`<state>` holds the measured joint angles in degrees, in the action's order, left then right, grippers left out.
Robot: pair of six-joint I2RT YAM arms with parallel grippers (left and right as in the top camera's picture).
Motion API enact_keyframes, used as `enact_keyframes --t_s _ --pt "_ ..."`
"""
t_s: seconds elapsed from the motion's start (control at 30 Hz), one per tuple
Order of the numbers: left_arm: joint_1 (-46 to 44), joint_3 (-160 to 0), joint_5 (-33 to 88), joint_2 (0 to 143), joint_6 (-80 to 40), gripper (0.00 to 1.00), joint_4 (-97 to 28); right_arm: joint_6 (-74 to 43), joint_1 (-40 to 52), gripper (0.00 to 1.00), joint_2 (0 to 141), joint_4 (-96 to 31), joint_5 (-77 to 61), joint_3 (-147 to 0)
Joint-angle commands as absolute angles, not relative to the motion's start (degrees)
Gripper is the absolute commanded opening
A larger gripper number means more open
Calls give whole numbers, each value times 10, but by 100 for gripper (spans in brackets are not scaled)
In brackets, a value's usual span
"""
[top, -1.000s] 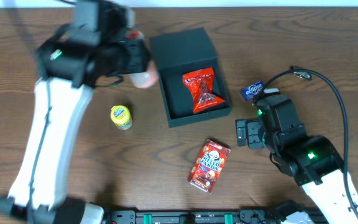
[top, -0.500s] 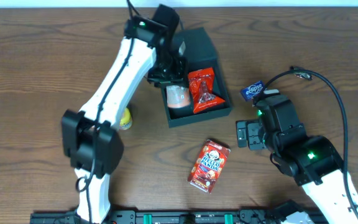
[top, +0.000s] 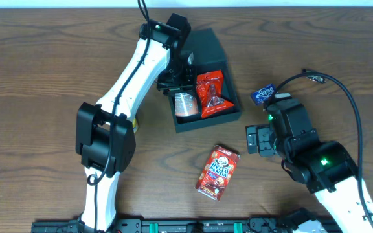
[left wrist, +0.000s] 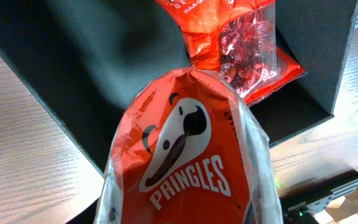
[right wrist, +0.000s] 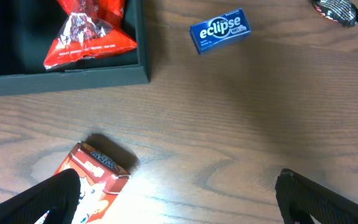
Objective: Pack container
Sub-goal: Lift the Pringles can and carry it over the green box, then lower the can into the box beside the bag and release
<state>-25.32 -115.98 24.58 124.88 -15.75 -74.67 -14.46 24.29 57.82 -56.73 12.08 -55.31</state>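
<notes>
The container (top: 207,121) is a dark square box, its lid (top: 203,40) open at the back. A red candy bag (top: 211,94) lies in its right half. My left gripper (top: 181,85) is shut on a small orange Pringles can (top: 186,103) and holds it in the box's left half. In the left wrist view the Pringles can (left wrist: 188,155) fills the foreground above the container's floor (left wrist: 86,68), beside the candy bag (left wrist: 235,46). My right gripper (top: 254,139) is open and empty, to the right of the box; its fingers (right wrist: 179,202) are spread wide.
A red Hello Panda box (top: 217,171) lies in front of the container and also shows by the right gripper's left finger (right wrist: 95,165). A blue Eclipse gum pack (top: 263,94) lies right of the box (right wrist: 220,28). A dark wrapped item (right wrist: 334,9) lies farther right.
My left arm swung right from beside the box to over it and brought the Pringles can down into the box's left half. The right arm has not moved.
</notes>
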Motion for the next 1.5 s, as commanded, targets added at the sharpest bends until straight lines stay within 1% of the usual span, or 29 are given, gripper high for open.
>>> enact_keyframes --t_s 0.0,0.13,0.8,0.83,0.87,0.9,0.97,1.0,1.1,1.17,1.2,1.23,1.27,1.33,1.37,1.4,1.43,1.47 --pt "-263 -1174 223 1261 -174 6 -745 -150 248 99 578 -568 127 -553" --pt "-277 -1172 189 1263 -186 6 -740 -150 248 99 578 -568 127 -553" --pt "-283 -1078 165 1263 -220 6 -688 -150 248 99 578 -571 127 -553" --pt "-283 -1078 165 1263 -219 8 -687 -150 248 99 578 -571 127 -553" --pt "-283 -1078 165 1263 -220 12 -686 -150 248 99 578 -571 127 -553" --pt "-283 -1078 165 1263 -223 20 -686 -150 248 99 578 -571 127 -553" --pt "-283 -1078 165 1263 -223 22 -686 -150 248 99 578 -571 127 -553" --pt "-283 -1078 165 1263 -223 25 -685 -150 248 99 578 -571 127 -553" --pt "-283 -1078 165 1263 -223 36 -685 -150 248 99 578 -571 127 -553" --pt "-283 -1078 165 1263 -223 51 -685 -150 248 99 578 -571 127 -553" --pt "-283 -1078 165 1263 -223 67 -685 -150 248 99 578 -571 127 -553" --pt "-283 -1078 165 1263 -223 72 -685 -150 248 99 578 -571 127 -553" --pt "-283 -1078 165 1263 -223 75 -685 -150 248 99 578 -571 127 -553" --pt "-283 -1078 165 1263 -223 91 -685 -150 248 99 578 -571 127 -553" --pt "-283 -1078 165 1263 -223 96 -685 -150 248 99 578 -571 127 -553" --pt "-283 -1078 165 1263 -223 98 -685 -150 248 99 578 -571 127 -553" --pt "-283 -1078 165 1263 -223 95 -684 -150 248 99 578 -571 127 -553" --pt "-283 -1078 165 1263 -223 95 -684 -150 248 99 578 -571 127 -553"
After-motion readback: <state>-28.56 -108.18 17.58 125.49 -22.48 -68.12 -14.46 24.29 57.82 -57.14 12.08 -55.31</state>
